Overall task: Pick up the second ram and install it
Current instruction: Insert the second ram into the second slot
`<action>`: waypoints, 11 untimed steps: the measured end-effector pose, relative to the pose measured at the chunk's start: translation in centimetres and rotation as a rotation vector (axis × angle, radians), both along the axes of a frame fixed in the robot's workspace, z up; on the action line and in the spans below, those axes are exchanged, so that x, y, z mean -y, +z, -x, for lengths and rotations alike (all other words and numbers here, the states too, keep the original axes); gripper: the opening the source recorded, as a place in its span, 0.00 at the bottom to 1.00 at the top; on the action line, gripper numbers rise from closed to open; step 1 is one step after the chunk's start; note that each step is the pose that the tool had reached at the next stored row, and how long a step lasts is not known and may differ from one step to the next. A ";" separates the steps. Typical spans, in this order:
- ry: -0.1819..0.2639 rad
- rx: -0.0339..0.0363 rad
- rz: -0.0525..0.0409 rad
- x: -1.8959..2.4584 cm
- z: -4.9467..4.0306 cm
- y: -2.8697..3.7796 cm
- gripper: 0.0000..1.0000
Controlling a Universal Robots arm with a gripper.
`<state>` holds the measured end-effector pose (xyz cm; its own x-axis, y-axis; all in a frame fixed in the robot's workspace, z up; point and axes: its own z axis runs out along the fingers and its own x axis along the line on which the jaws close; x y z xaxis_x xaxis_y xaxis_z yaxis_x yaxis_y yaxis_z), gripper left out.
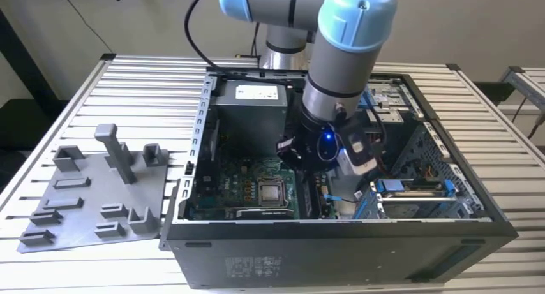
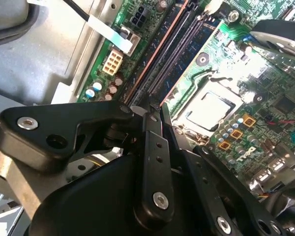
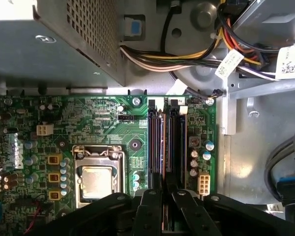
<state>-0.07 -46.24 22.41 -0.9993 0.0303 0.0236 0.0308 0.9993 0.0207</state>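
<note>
End effector (image 3: 163, 196): lowered inside the open computer case (image 1: 341, 233) over the memory slots (image 3: 167, 142) beside the processor socket (image 3: 97, 179); fingers (image 2: 155, 147) drawn close together, though whether they pinch anything cannot be told. Second ram (image 3: 163, 147): apparently the thin board standing on edge between the slots, running under the fingertips in both wrist views. Grey fixture (image 1: 94, 198): on the slatted worktop (image 1: 127, 77), at the exterior view's left of the case.

— What sort of place is this?
— A robotics lab or workshop: a robot arm (image 1: 341, 58) over an open computer case (image 1: 341, 179) on a slatted metal table (image 1: 127, 90), grey fixture blocks (image 1: 94, 192) at the frame's left.
</note>
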 end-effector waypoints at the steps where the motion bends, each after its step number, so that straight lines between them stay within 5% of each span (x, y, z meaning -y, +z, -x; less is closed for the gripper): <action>1: 0.000 0.0000 0.0000 0.04 0.00 -0.03 0.14; 11: 0.000 -0.0001 0.0005 0.10 0.00 -0.49 0.14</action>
<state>-0.06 -46.33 21.92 -0.9993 0.0304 0.0237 0.0309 0.9993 0.0202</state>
